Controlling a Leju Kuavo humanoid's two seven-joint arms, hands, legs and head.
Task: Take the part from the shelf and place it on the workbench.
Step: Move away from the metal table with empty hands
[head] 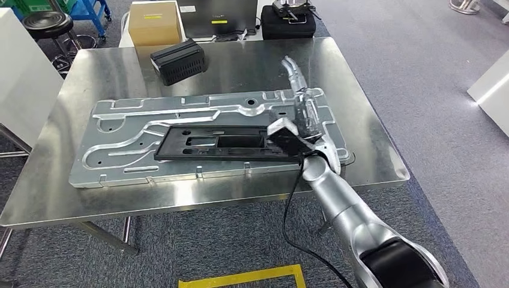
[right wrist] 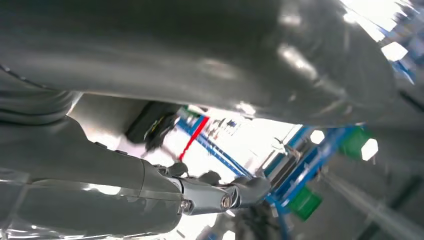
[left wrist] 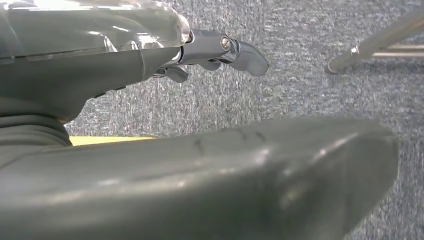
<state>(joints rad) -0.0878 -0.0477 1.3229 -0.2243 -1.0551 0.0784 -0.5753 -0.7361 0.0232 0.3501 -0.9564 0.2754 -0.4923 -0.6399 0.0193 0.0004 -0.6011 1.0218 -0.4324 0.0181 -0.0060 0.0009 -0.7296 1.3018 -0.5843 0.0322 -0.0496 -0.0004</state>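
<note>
Head view first: a steel surface (head: 54, 180) is seen from above, and on it a large stamped metal plate (head: 120, 144) lies flat. On that plate the part (head: 216, 143), a long black rectangular frame with cut-outs, is laid flat with its long side across the picture. The right robot hand (head: 303, 114) is reached in over the part's right end, its silver fingers stretched forward and apart above the plate, past the part; nothing is seen clasped in them, though whether the palm touches the part's end cannot be told. A black cable (head: 288, 210) is hung from the wrist down past the surface's near edge. Toward the far side of the surface a black ribbed box (head: 179, 61) is set, well apart from the part. Beyond the far edge a cardboard box (head: 155, 23) and a black case (head: 288, 24) are made out. On the grey carpet below, yellow tape (head: 240, 277) is marked.

Left wrist view next: the left robot hand (left wrist: 210, 52) is shown over grey carpet (left wrist: 300, 65), fingers loosely extended with nothing held. A metal leg (left wrist: 372, 42) is caught at the corner.

Right wrist view last: the right robot hand's fingers (right wrist: 235, 192) are seen extended and holding nothing, against a bright, blurred background of blue racking (right wrist: 305, 165).
</note>
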